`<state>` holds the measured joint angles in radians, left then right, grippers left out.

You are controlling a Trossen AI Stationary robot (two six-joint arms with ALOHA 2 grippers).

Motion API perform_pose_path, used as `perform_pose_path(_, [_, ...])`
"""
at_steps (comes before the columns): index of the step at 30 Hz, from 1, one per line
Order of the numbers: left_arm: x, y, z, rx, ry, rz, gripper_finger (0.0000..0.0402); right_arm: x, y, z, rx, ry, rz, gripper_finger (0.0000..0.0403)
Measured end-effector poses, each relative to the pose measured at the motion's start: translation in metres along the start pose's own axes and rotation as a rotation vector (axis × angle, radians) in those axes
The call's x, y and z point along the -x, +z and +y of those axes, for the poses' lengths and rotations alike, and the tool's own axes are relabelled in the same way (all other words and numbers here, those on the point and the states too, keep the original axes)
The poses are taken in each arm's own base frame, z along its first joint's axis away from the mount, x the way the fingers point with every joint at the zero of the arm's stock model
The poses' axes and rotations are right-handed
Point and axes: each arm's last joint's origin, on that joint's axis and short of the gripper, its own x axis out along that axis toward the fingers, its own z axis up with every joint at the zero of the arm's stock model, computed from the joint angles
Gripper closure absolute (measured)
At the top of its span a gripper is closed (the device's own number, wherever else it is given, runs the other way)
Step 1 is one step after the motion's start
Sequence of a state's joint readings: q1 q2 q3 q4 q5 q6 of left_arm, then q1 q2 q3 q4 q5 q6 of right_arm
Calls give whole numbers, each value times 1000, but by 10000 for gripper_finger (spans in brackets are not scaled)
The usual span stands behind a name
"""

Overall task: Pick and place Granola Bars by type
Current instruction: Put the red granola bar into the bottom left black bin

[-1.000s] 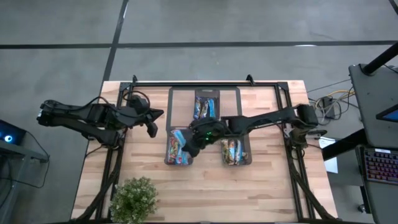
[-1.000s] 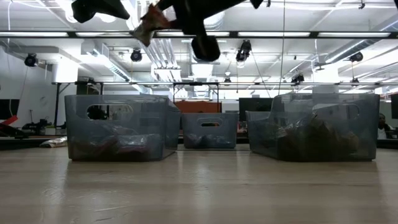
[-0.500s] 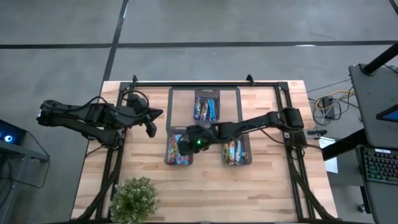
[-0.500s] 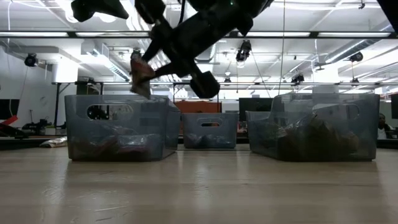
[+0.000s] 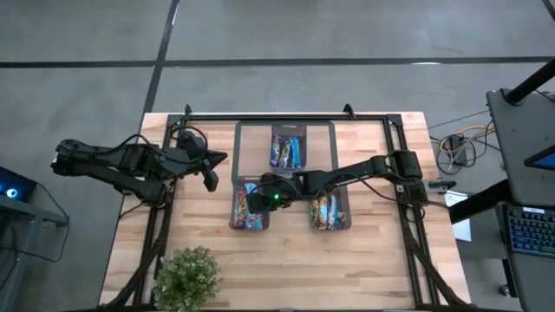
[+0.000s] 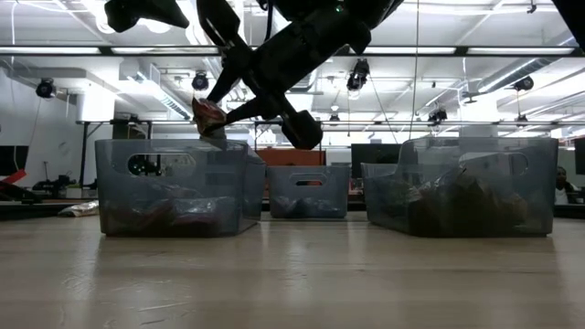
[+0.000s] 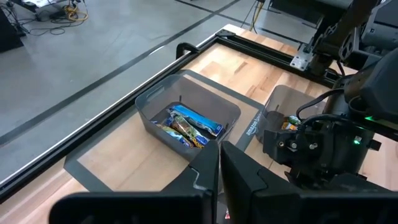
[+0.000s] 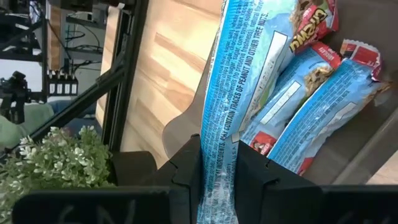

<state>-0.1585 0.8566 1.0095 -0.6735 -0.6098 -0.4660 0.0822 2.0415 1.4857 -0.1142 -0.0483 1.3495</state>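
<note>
High view: right claw [image 5: 252, 200] reaches over the left bin [image 5: 236, 224] on the desk [image 5: 373, 260], above the bars already lying in it. Left claw [image 5: 211, 180] parked off to the side, away from all bins, pressed together, holding nothing.

Low view: right claw [image 6: 222, 117] just above that bin's [image 6: 174, 187] rim, granola bar [image 6: 208, 116] hanging from its tip; wrapper looks crumpled at the pinch.

Left wrist view: own fingers [image 7: 245, 180] pressed shut; far bin [image 7: 186, 121] with blue-wrapped bars ahead of them.

Right wrist view: right claw [image 8: 219, 163] pinching the blue foil bar [image 8: 239, 74] near one end, the rest sticking out beyond the tips over like bars [image 8: 311, 106] in the bin.

Judgement: light, slim, foil slick and crinkly; contents likely brittle. An end pinch lets it swing; mid-length across the narrow width would hold steadier, with gentle squeeze.
</note>
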Motion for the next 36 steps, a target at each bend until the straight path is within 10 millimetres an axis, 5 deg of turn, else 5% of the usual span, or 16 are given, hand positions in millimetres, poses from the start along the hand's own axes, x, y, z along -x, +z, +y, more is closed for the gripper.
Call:
perform_pose_path(15, [0,0,0,0,0,0,401,-1,0,-4,-7,-23,-9,341])
perform_pose_path(27, [0,0,0,1,0,0,401,-1,-1,-8,-43,-38,-11,236])
perform_pose_path(36, [0,0,0,1,0,0,401,-1,-1,-7,-38,-36,-11,207])
